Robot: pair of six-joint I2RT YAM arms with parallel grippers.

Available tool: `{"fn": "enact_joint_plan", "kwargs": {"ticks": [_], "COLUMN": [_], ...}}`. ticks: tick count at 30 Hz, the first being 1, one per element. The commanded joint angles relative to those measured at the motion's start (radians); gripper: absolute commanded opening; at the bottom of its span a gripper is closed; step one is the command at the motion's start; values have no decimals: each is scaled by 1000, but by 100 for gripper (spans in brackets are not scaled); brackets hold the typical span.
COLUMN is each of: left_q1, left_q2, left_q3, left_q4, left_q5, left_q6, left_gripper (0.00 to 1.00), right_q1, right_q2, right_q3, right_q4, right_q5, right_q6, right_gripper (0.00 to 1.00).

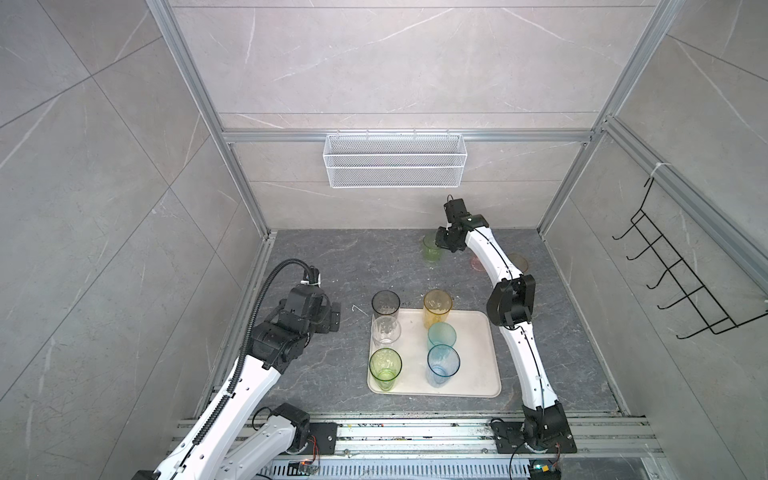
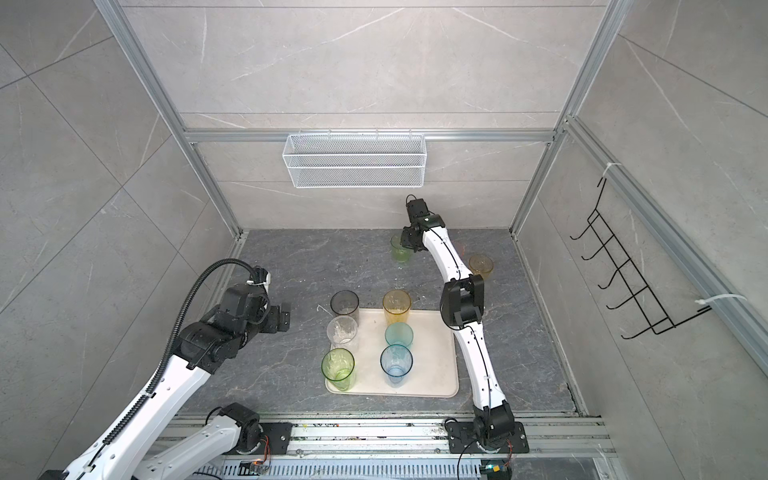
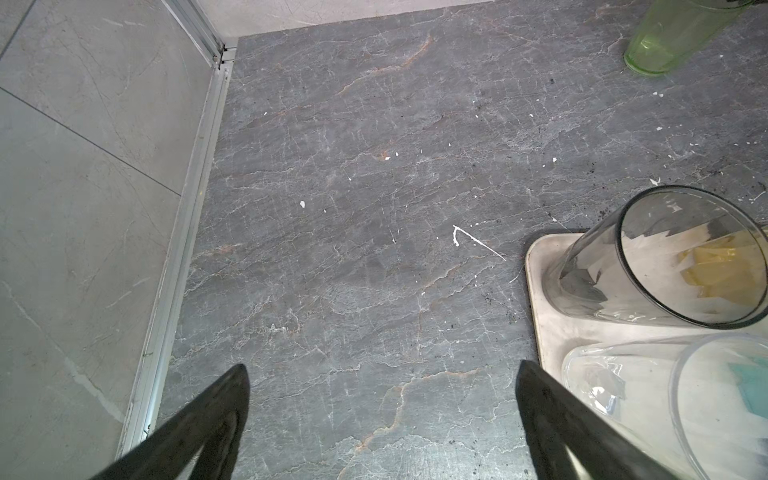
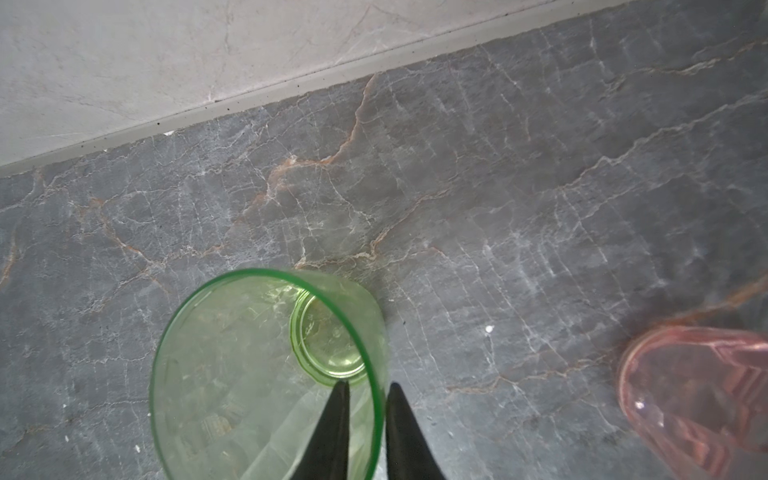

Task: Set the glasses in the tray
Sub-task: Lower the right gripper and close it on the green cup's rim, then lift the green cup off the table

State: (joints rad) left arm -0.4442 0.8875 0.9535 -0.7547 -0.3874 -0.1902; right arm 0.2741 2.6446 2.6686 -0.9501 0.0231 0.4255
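**tumblr_fan:** So where's it at? Up close I count six on the tray: near green glass and blue glass in front, clear glass and teal glass behind them, and grey glass and amber glass at the far edge.

**yam_watcher:** Yep, all upright, and the tray's right-hand strip is bare. The left fingers are spread wide over the worktop just beside the tray, holding nothing.

**tumblr_fan:** And the ones not in?

**yam_watcher:** Three are out past the tray. The pink glass and loose amber glass sit either side of the right forearm, and the far green glass is near the back wall. The right fingers are pinching its wall, one inside the rim, one outside. Its base looks to be on the worktop.

**tumblr_fan:** So it's the pickup step, glass seven.

**yam_watcher:** I'd say so. Next it needs a straight lift, then a level carry to that bare strip, clear of the standing glasses. A rim pinch on a smooth tumbler could let it swing.
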Motion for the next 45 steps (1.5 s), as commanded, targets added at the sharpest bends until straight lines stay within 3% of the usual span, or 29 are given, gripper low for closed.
{"fn": "enact_joint_plan", "kwargs": {"ticks": [1,8,15,31,40,45], "left_q1": [2,2,2,2,2,2], "left_q2": [-5,-5,-10,-4,-4,-6], "left_q3": [-2,-1,-1,2,2,3], "left_q4": [15,14,15,16,15,15], "left_q5": [-1,1,1,5,6,10], "left_q6": [14,14,14,16,17,18], "left_gripper": [100,100,100,100,100,100], "right_q1": [-2,-2,-7,-7,-7,-5], "right_q2": [34,42,59,25,-113,-207], "right_q3": [33,35,55,89,64,-51], "right_q4": [-21,-22,-35,-81,-176,-198], "right_q5": [-17,-21,-24,-36,0,-1], "right_q6": [5,4,6,-15,-65,-79], "right_gripper": [19,17,24,3,0,0]}}
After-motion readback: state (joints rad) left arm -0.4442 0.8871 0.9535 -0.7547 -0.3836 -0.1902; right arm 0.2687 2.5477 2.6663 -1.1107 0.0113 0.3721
